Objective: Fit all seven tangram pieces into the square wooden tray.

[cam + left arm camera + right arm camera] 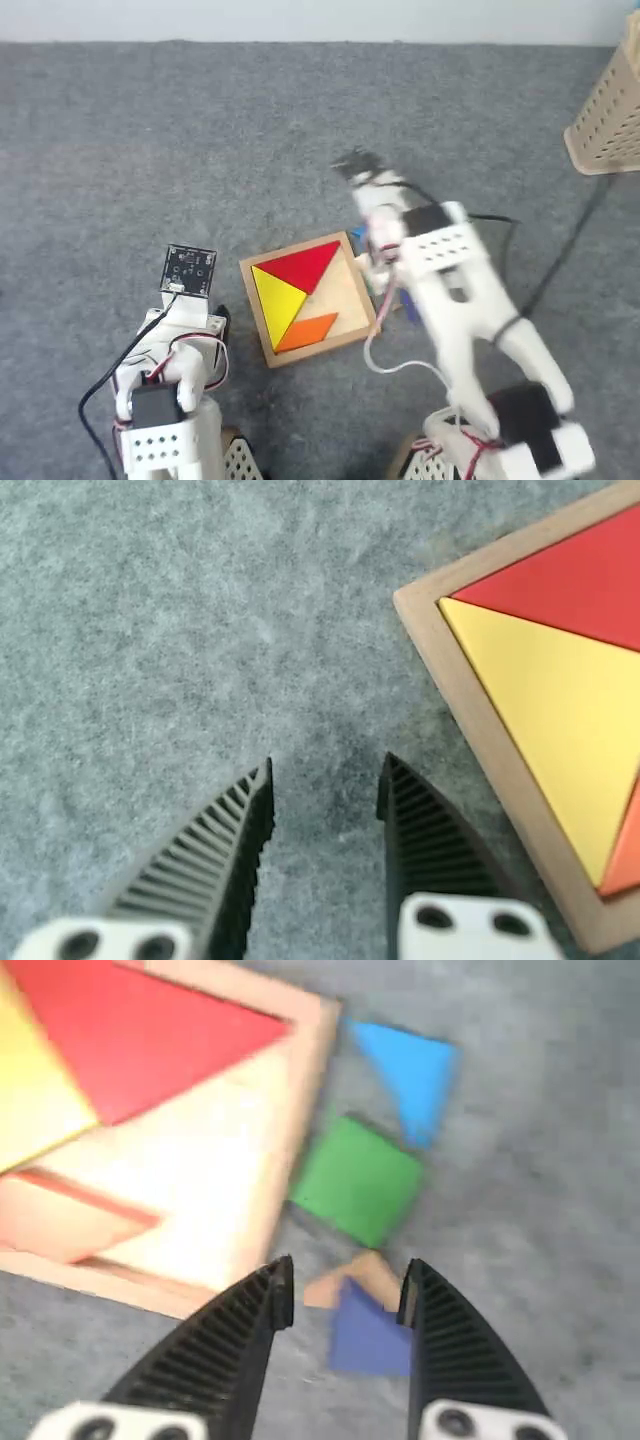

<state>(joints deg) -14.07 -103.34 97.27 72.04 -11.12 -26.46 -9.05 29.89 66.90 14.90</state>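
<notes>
The square wooden tray [260, 312] lies at lower centre of the high view on the grey counter [150, 130]. It holds a red triangle [300, 267], a yellow triangle [277, 297] and an orange piece [305, 331], and its right part is bare wood. The left claw [325, 770] hangs open and empty over the counter beside a tray corner. The right claw [345, 1280], also open, hovers over a tan piece [362, 1272] and a dark blue piece [370, 1340]. A green square [360, 1175] and a light blue triangle [410, 1070] lie near, just outside the tray's rim.
</notes>
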